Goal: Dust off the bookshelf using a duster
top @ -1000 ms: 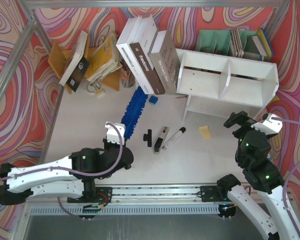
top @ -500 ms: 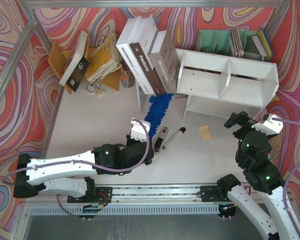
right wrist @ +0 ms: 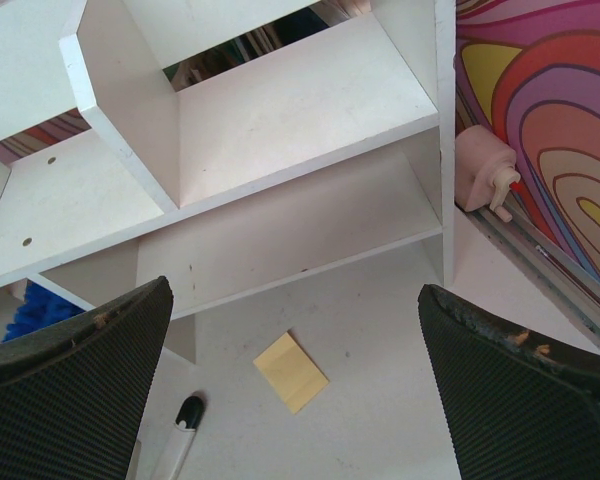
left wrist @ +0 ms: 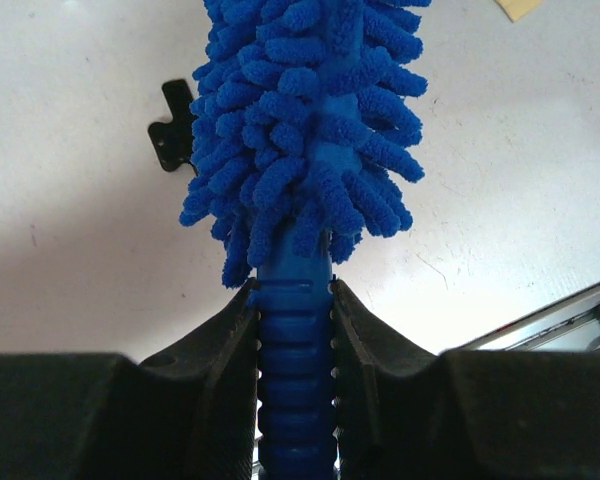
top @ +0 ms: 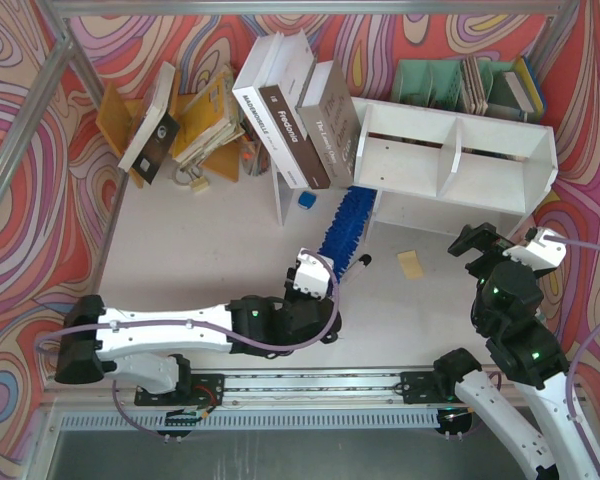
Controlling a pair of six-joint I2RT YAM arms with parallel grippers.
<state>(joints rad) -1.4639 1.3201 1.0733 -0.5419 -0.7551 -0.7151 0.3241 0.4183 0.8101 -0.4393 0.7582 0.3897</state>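
The left gripper (left wrist: 292, 300) was clamped shut on the ribbed blue handle (left wrist: 295, 390) of the duster (left wrist: 305, 120), its jaws pinching just below where the chenille began. From there the fluffy head (top: 344, 222) ran away toward the far side. Its tip lay close to the left end of the white bookshelf (top: 450, 150), by the lower shelf and under the leaning hardbacks (top: 300, 110); whether it touched the wood could not be told. The duster looked light, with soft fibres that would give and a stiffer plastic spine. The ribbed handle seemed the only sound place to hold it, since the fluff would compress and slip. Held at one end, the long head would probably swing and sag. The right gripper (top: 482, 243) hung wide open and empty near the shelf's right end, above a yellow sticky note (right wrist: 291, 371).
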